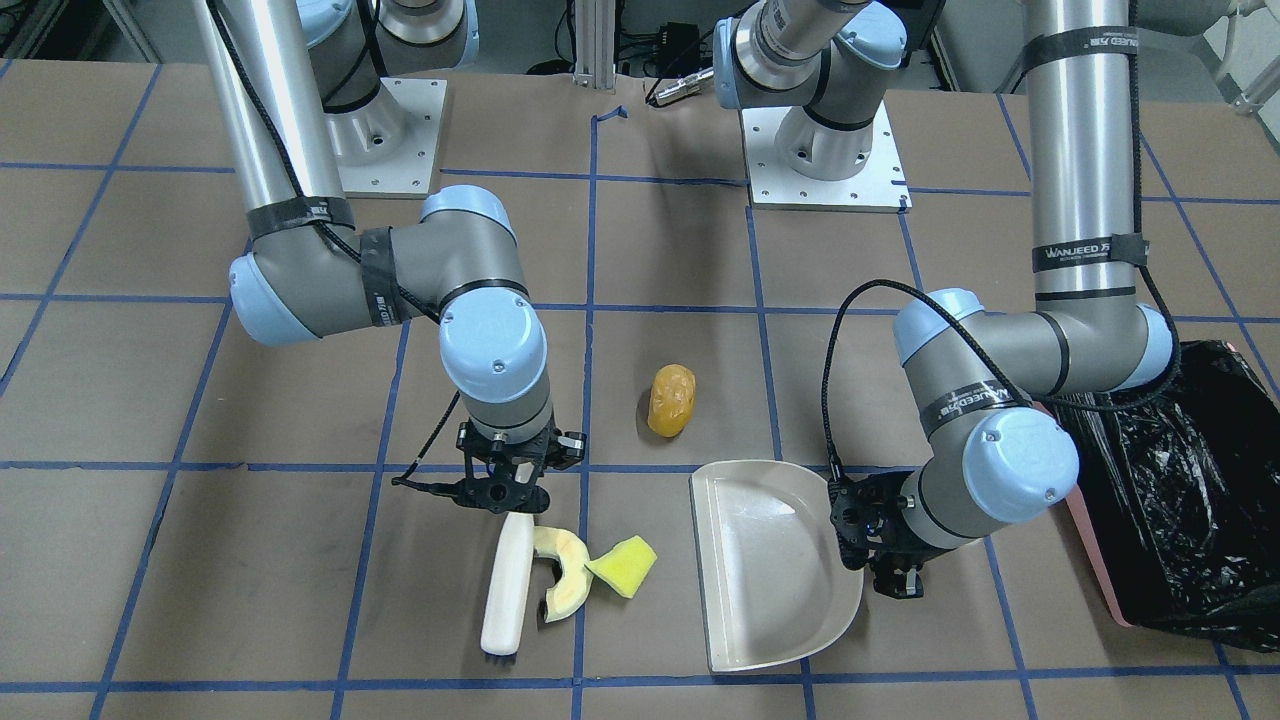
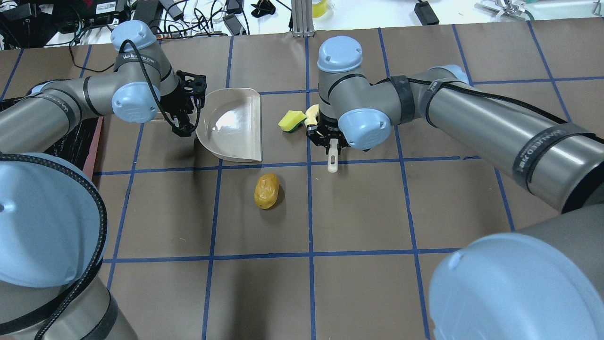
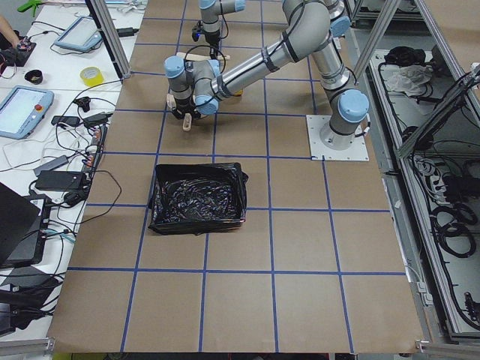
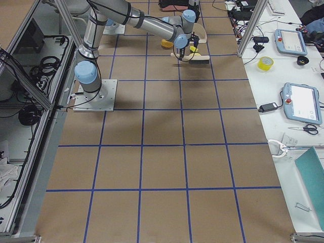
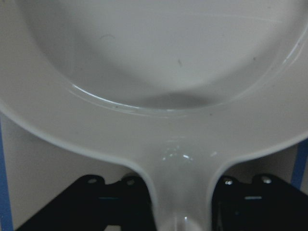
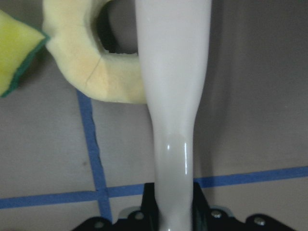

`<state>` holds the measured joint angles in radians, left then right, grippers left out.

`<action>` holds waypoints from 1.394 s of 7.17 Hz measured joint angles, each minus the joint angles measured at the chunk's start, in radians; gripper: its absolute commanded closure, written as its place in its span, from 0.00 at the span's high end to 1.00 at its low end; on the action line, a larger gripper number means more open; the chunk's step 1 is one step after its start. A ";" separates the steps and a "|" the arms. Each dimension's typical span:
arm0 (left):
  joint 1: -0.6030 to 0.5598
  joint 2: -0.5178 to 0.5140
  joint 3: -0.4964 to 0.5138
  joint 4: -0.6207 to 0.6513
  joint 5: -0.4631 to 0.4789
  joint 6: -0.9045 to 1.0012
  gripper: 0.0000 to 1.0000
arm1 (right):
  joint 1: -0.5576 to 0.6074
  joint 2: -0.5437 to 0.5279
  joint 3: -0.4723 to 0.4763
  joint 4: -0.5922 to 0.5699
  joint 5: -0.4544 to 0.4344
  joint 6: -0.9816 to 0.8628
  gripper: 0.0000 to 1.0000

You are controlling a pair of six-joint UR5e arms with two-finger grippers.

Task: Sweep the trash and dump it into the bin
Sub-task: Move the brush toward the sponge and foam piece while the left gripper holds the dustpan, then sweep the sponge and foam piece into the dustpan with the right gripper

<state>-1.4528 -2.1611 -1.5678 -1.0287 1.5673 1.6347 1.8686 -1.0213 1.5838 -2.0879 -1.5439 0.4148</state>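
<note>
The trash is three pieces on the table. The orange-yellow lump (image 1: 671, 400) (image 2: 266, 191) lies alone, just off the dustpan's open edge. The pale melon rind (image 1: 563, 580) (image 6: 96, 72) and the yellow wedge with a green side (image 1: 622, 565) (image 2: 291, 120) lie together. My right gripper (image 1: 505, 490) (image 2: 330, 139) is shut on the beige brush (image 1: 508, 585) (image 6: 173, 96), which touches the rind. My left gripper (image 1: 880, 560) (image 2: 188, 108) is shut on the handle of the beige dustpan (image 1: 770, 570) (image 5: 159, 72). The pink bin (image 1: 1095, 560) with a black bag (image 3: 199, 199) stands beyond the left arm.
The dustpan lies flat on the table with nothing in it, between the wedge and the bin. Both robot bases (image 1: 825, 150) stand on white plates at the table's robot side. Blue tape lines grid the brown table (image 1: 150, 560).
</note>
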 measured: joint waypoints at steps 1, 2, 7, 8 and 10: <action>-0.007 0.000 0.000 0.001 0.017 -0.001 0.00 | 0.028 0.027 -0.043 0.000 0.019 0.053 0.00; -0.010 0.000 0.000 0.002 0.024 -0.001 0.00 | 0.051 0.044 -0.078 0.002 0.041 0.101 0.00; -0.011 0.000 0.000 0.001 0.026 0.001 0.00 | 0.119 0.085 -0.162 -0.002 0.168 0.294 0.00; -0.012 0.001 0.000 0.001 0.025 -0.001 0.00 | 0.143 0.110 -0.201 -0.003 0.181 0.341 0.00; -0.011 0.003 0.000 0.001 0.025 -0.003 0.00 | 0.194 0.161 -0.278 -0.002 0.202 0.444 0.00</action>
<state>-1.4641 -2.1582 -1.5677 -1.0278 1.5926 1.6318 2.0622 -0.8605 1.3058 -2.0894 -1.3416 0.8591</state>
